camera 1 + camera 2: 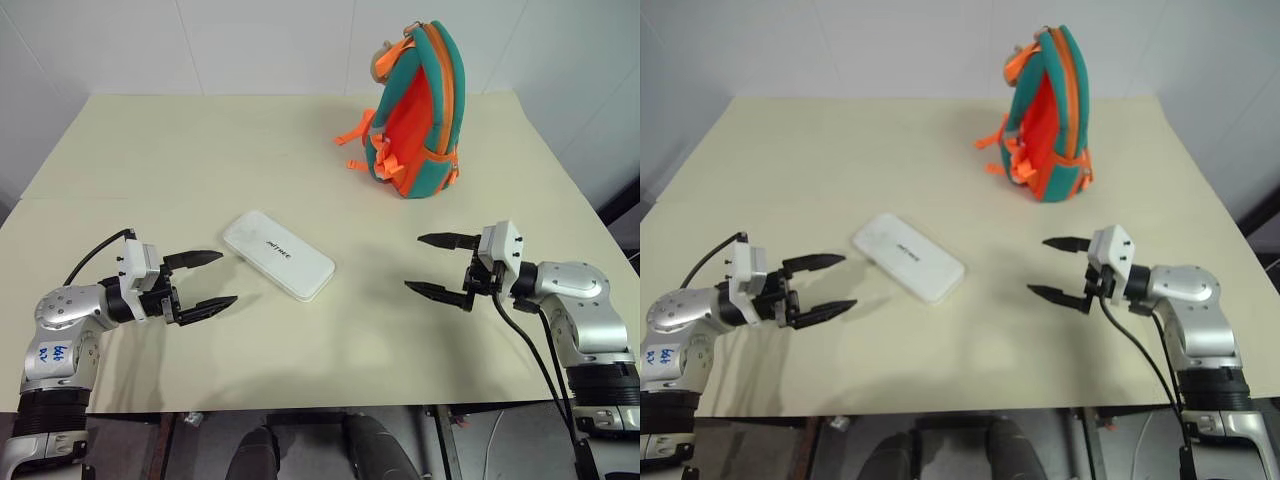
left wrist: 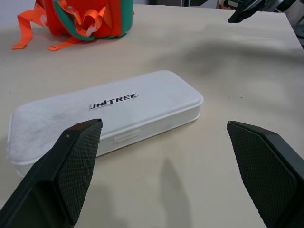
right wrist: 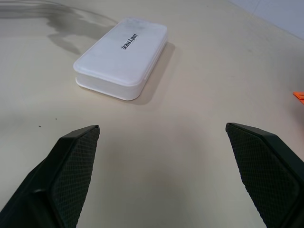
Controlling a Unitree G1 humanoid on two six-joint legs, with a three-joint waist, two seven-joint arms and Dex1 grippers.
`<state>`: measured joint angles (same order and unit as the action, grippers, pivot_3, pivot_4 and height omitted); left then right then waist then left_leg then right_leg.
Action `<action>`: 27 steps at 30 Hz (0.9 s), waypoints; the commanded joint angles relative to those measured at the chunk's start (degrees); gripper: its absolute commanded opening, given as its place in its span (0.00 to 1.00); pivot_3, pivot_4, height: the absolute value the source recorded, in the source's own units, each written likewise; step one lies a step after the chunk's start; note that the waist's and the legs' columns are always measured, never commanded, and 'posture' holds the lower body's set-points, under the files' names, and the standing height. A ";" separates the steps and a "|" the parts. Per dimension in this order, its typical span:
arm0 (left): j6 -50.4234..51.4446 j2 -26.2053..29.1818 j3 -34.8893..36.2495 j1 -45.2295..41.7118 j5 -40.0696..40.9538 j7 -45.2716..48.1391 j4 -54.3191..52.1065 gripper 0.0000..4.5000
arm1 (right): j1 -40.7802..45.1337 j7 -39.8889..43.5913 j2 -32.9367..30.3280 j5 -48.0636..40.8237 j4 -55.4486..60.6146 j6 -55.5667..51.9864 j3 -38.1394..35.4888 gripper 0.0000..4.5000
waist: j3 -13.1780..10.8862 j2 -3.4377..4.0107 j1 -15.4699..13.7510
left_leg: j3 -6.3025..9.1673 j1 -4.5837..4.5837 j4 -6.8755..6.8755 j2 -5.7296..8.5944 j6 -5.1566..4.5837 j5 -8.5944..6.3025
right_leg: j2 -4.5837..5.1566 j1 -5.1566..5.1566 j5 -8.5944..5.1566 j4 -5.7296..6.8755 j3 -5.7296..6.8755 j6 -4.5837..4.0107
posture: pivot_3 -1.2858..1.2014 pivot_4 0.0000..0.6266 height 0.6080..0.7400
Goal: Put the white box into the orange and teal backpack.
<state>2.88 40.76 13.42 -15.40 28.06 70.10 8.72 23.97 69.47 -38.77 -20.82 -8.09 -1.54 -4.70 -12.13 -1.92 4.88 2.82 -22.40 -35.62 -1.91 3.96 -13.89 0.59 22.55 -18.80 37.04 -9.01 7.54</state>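
White box (image 1: 278, 254), flat and glossy with rounded corners and dark "UNITREE" lettering on its lid, lies closed and slantwise near the middle of a broad, pale cream rectangular table (image 1: 200, 150), the landmark of this scene. Toward the table's far edge, on the robot's right, the small orange and teal fabric backpack (image 1: 416, 112) stands upright, well apart from the box, its loose orange straps (image 1: 356, 133) trailing onto the tabletop and a beige plush charm (image 1: 384, 58) hanging near its top handle. Over the table's near edge hover both arms, one on either side of the box. The left gripper (image 1: 205, 279) points inward at the box's near-left end, its two black fingers (image 2: 76, 166) spread wide and holding nothing. The right gripper (image 1: 440, 266) faces it from across the box, black fingers (image 3: 71, 166) equally wide apart and empty, with bare tabletop between it and the box.
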 commanded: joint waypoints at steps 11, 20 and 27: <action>-0.77 2.20 1.59 -5.80 -0.76 -0.95 4.13 1.00 | -4.70 -3.10 2.35 -0.47 4.95 0.02 1.00 1.00 | 0.00 -0.01 -0.08 | 0.03 -0.01 -0.01 0.00 0.00 0.00 | -0.03 0.00 0.00 0.00 0.02 0.00 | 0.52 0.24 1.00; -9.97 4.68 0.08 -14.97 -8.11 -3.54 20.53 0.39 | -7.04 -15.18 12.40 7.18 11.76 -3.76 11.30 0.41 | 0.00 0.00 -0.06 | 0.03 -0.01 0.01 0.01 0.01 0.01 | -0.03 0.05 0.00 0.04 0.02 0.00 | 0.52 0.24 1.00; -19.88 -0.57 -3.22 -29.11 -17.33 -16.22 40.38 0.01 | -5.04 -23.59 18.31 13.65 12.96 -9.66 17.62 0.00 | 0.02 -0.03 -0.96 | 0.20 -0.13 -0.18 0.06 0.02 0.01 | 0.00 0.04 0.01 0.08 0.17 0.01 | 0.52 0.24 1.00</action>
<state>-14.01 40.39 10.30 -42.50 12.74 57.59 46.16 18.24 47.59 -20.76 -8.15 2.80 -10.10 12.74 -12.11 -1.95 3.92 3.03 -22.55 -35.85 -1.83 3.98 -13.87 0.60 22.58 -18.79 37.14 -8.83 7.56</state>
